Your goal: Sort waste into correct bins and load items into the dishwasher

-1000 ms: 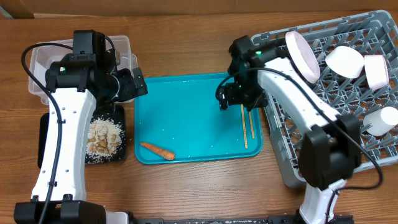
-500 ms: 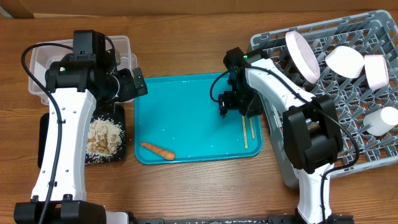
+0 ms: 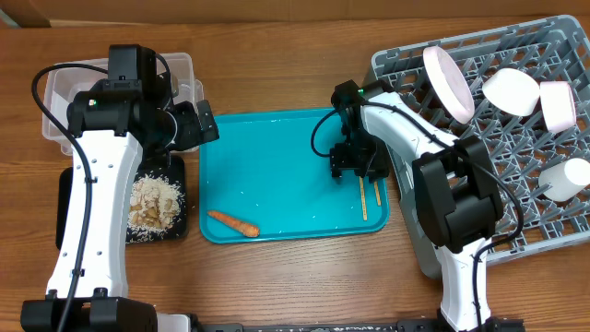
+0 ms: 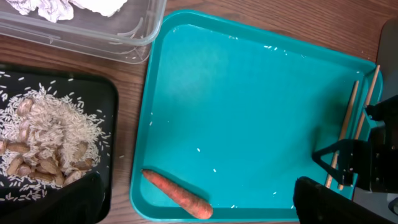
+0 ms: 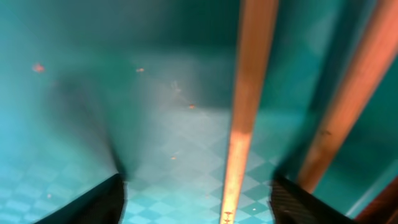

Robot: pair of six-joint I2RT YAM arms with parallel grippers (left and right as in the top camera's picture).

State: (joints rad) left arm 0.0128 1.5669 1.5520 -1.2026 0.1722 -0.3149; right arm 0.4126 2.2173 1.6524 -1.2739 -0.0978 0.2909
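Two wooden chopsticks [image 3: 365, 197] lie at the right of the teal tray [image 3: 277, 175]. My right gripper [image 3: 355, 166] is down at their far ends. In the right wrist view it [image 5: 199, 202] is open, with one chopstick [image 5: 249, 106] between the fingers and the other [image 5: 348, 106] outside. An orange carrot [image 3: 232, 223] lies at the tray's front left. My left gripper [image 3: 198, 129] hovers open above the tray's left edge; the carrot [image 4: 177, 194] lies further to the front. The clear tub [image 4: 93, 28] holds a white tissue [image 4: 56, 6]. The black tray [image 4: 115, 106] holds food scraps [image 4: 43, 140]. No red wrapper shows.
The grey dish rack [image 3: 516, 148] at the right holds a white plate [image 3: 449, 83], two bowls [image 3: 512, 90] [image 3: 558, 103] and a cup [image 3: 564, 180]. Wood table [image 3: 295, 277] runs along the front. The left arm covers much of the tub and black tray.
My right gripper has moved toward the table's front and down onto the chopsticks' far ends. The left arm, carrot and chopsticks have not moved.
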